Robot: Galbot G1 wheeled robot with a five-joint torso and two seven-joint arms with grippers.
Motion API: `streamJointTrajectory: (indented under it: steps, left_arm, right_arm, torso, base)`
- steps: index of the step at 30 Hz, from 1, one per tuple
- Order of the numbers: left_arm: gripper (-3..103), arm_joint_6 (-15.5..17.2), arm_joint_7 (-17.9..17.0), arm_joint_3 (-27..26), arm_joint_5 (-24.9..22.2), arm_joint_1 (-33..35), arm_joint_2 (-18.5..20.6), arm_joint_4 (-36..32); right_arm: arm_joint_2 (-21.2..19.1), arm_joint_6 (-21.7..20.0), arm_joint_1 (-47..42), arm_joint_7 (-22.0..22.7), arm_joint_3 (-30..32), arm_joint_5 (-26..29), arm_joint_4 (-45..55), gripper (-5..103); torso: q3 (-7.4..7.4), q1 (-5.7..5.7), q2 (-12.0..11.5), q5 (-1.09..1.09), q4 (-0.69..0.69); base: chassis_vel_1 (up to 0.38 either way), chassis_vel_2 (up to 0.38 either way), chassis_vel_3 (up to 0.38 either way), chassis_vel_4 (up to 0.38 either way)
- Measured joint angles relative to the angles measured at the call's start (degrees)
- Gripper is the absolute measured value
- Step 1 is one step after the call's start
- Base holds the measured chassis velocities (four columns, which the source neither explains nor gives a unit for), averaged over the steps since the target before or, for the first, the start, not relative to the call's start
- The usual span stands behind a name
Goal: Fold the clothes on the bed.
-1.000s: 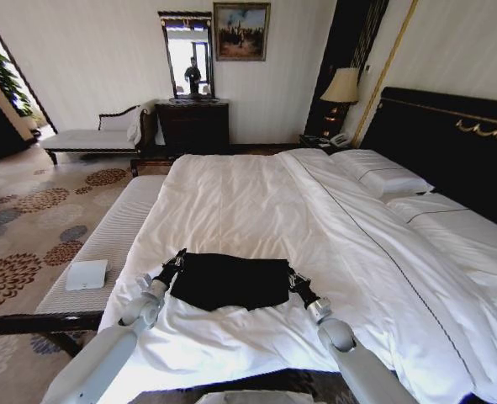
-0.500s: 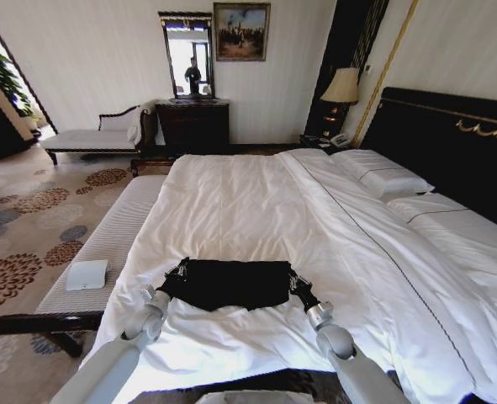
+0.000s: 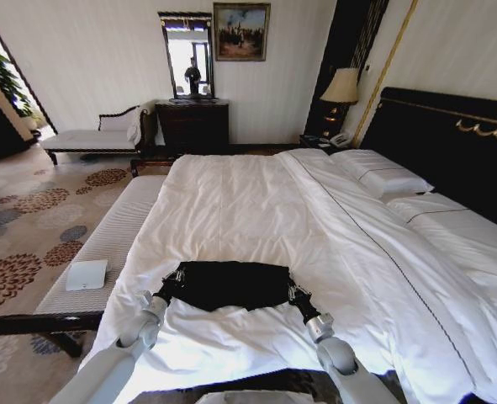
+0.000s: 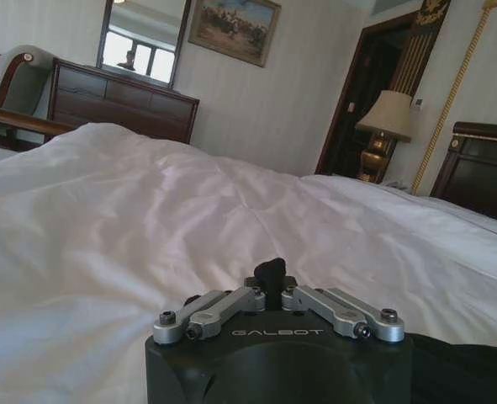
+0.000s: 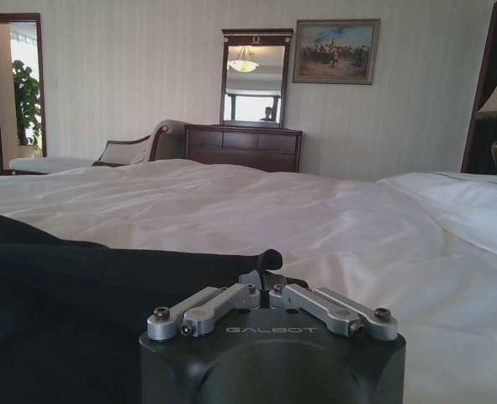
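Black T-shirt [image 3: 228,284]: lay folded into a band on the near part of the bed [image 3: 256,202], drawn slightly nearer than a second before. Left gripper [image 3: 171,281] and right gripper [image 3: 294,294]: jaws clenched on its side edges. Fold under way.

Pale striped walls; a dark wooden dresser [image 3: 192,124] against the far wall, a framed mirror [image 3: 187,55] above it and a gilt-framed painting [image 3: 241,31] just beside. Pale chaise [image 3: 97,135] left of the dresser, patterned floral carpet [image 3: 29,227] below, daylight entering at far left. Unlit table lamp [image 3: 341,87] by a dark doorway, right of the dresser.
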Motion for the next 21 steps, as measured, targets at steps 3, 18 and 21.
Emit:
streamJointTrajectory:
  steps: [3,18,21]
  left_arm:
    - [3,-0.3,0.0,-0.1,1.4,0.9,0.7,-0.6]
    - [0,-0.4,0.3,-3.5,1.7,7.9,2.8,-4.4]
    - [9,-0.5,0.5,-4.7,3.2,10.1,2.9,-6.0]
  right_arm:
    - [-0.3,0.0,-0.6,0.0,0.4,0.1,0.7,0]
    - [0.1,0.6,-3.1,-1.1,0.1,-2.5,1.4,6]
    - [-0.3,0.7,-4.4,-1.2,0.7,-3.1,2.5,17]
  torso:
    - [0.0,0.0,0.0,-0.01,0.0]
    - [0.0,0.0,0.0,0.0,0.0]
    - [0.0,0.0,0.0,0.0,0.0]
  base:
    - [0.0,0.0,0.0,0.0]
    - [0.0,0.0,0.0,0.0]
    - [0.0,0.0,0.0,0.0]
